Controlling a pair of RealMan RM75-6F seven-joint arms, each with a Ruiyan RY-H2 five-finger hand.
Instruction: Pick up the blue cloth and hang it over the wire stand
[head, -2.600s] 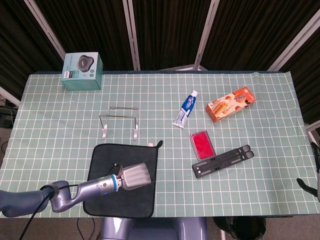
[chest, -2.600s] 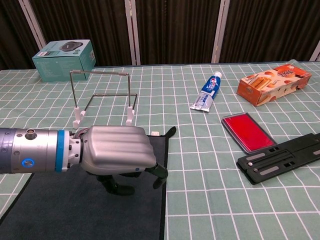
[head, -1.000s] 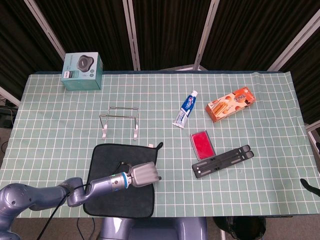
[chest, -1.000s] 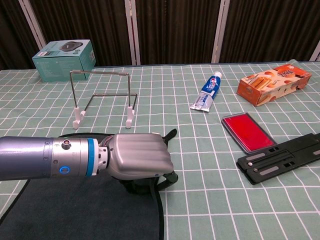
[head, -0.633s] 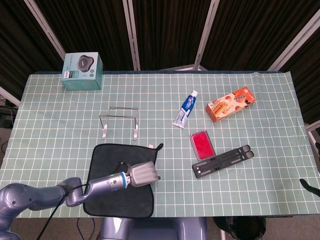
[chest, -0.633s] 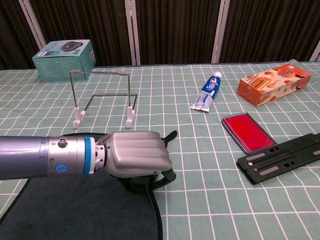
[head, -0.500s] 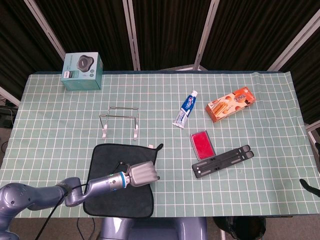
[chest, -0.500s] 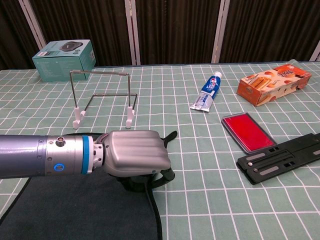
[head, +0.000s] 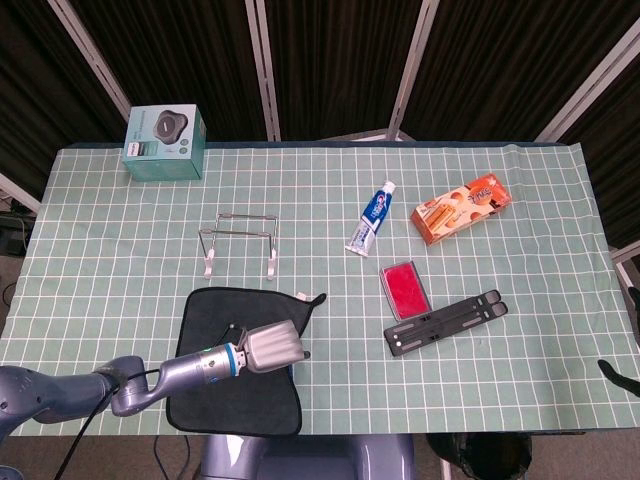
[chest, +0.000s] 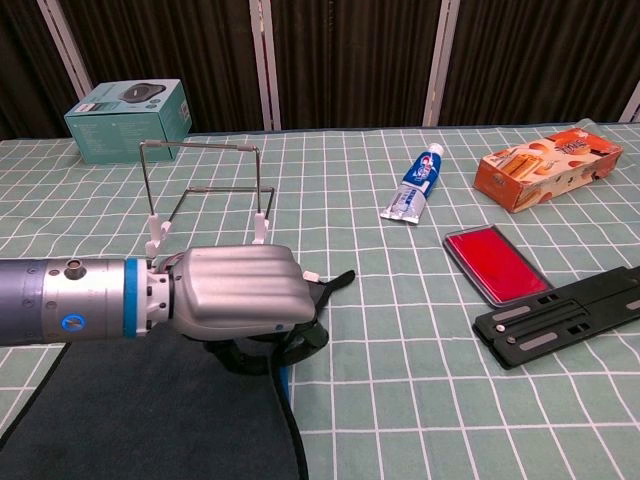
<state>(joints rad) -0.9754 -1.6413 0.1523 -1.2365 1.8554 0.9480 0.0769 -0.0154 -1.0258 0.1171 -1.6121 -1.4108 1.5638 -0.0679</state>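
The blue cloth (head: 215, 325) is no longer lying flat: compared with half a second ago, its right edge is pulled in and bunching under the left hand (head: 270, 347), and a sliver of bright blue is showing at the fold in the chest view. The hand itself is moving to the left, its fingers curling down onto the gathered fabric. Judging from that, the grasp is taking hold and the lift can begin, though the fingertips are hidden, so how firmly they are pinching I cannot tell. The right hand is mostly out of frame at the right edge; its state cannot be told.

Counting, largest first, all placed from the wire stand (head: 238, 240): one cloth just in front of it, on the robot's side; one teal box (head: 165, 143) behind and to its left; one black folding bracket (head: 443, 321) well to its right and nearer the robot; one orange carton (head: 462, 208), far right; one red case (head: 405, 288), right; one toothpaste tube (head: 372, 218) to its right.
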